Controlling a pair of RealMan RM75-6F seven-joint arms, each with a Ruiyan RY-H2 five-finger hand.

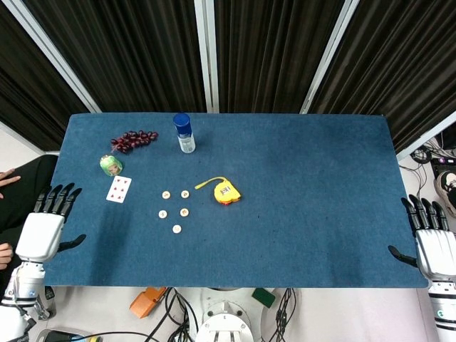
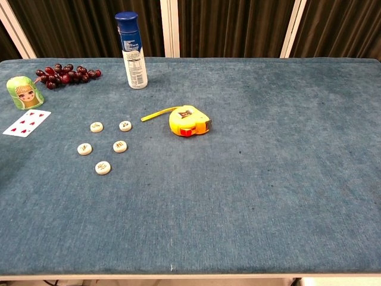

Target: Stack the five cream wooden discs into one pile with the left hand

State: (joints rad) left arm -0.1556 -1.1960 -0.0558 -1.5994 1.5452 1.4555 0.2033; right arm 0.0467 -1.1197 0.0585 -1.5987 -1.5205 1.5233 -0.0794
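Several cream wooden discs (image 1: 175, 210) lie flat and apart from one another on the blue table, left of centre; in the chest view the discs (image 2: 103, 167) show dark marks on top. My left hand (image 1: 44, 231) hovers at the table's left front corner, fingers spread, holding nothing, well left of the discs. My right hand (image 1: 434, 249) stays at the right front edge, fingers apart and empty. Neither hand shows in the chest view.
A yellow tape measure (image 1: 226, 192) lies right of the discs. A playing card (image 1: 119, 189), a green figurine (image 1: 110, 165), dark grapes (image 1: 133, 140) and a blue-capped bottle (image 1: 184, 132) stand at the back left. The blue cloth table (image 1: 306, 185) ends near both hands.
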